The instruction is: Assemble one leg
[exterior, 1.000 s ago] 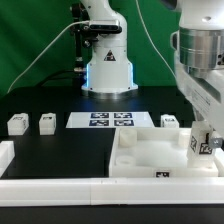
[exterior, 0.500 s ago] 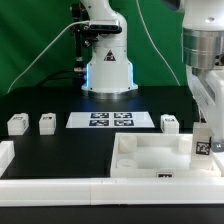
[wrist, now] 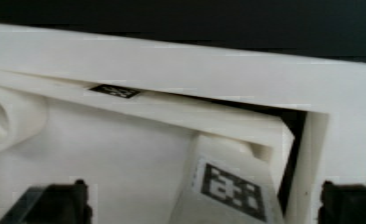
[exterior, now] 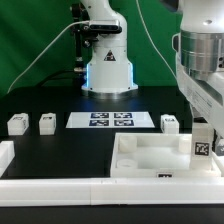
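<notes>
Leg standing at the tabletop's corner, fingers spread

Black worktop point(exterior: 60, 150) under a green backdrop carries all the parts. At the exterior view's right, the leg point(exterior: 202, 147), a small white block with a black-and-white tag on its face, stands upright at the near right corner of the white tabletop piece point(exterior: 150, 152). The wrist view shows the same tagged leg point(wrist: 233, 180) between the two dark fingers point(wrist: 55, 203), which stand spread wide to either side; whether they touch it I cannot tell. The gripper point(exterior: 203, 140) hangs right over the leg in the exterior view. Long white border rails point(exterior: 60, 185) run along the near edge. Three more small white blocks point(exterior: 45, 123) sit further back, flanking the marker board point(exterior: 110, 120). Behind stands the arm's white base point(exterior: 107, 60).
</notes>
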You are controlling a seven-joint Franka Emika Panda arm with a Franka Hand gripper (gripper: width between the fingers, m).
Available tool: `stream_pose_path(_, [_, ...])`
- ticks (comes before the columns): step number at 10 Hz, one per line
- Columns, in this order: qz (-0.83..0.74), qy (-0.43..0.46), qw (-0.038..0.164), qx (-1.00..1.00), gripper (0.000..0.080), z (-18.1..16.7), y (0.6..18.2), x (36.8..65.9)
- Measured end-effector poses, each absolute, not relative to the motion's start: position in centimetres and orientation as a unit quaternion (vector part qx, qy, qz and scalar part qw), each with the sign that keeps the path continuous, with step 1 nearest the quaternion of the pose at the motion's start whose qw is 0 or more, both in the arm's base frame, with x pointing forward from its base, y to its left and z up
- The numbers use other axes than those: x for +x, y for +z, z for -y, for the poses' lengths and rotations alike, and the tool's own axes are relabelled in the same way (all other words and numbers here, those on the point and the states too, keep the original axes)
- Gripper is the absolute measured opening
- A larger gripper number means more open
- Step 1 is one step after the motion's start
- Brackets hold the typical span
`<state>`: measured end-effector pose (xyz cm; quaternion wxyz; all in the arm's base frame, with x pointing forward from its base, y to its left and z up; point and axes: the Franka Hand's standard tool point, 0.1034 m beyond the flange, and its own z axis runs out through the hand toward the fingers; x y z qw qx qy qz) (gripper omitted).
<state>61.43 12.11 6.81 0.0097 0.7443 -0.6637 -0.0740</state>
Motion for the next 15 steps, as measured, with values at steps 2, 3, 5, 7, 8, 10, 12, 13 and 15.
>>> stream_pose_path(2, [0.592, -0.076, 0.005, 0.803, 0.0649, -11.93, 6.62, 61.22])
stream_pose_path(3, [0.537, -0.076, 0.000, 0.840, 0.0649, -11.91, 6.62, 61.22])
stream_pose_path(5, [0.461, -0.076, -0.006, 0.884, 0.0649, -11.89, 6.62, 61.23])
stream_pose_path(7, [0.331, -0.073, -0.014, 0.941, 0.0649, -11.87, 6.59, 61.18])
stream_pose_path(8, [0.279, -0.063, -0.019, 0.958, 0.0649, -11.81, 6.47, 61.34])
stream_pose_path(10, [0.163, -0.034, -0.019, 0.986, 0.0649, -11.66, 6.52, 61.71])
stream_pose_path(12, [0.125, -0.032, -0.022, 0.991, 0.0649, -11.65, 6.36, 61.59])
stream_pose_path(13, [0.129, -0.033, -0.023, 0.991, 0.0649, -11.65, 6.32, 61.56])
stream_pose_path(15, [0.129, -0.034, -0.022, 0.991, 0.0649, -11.49, 6.25, 61.56])
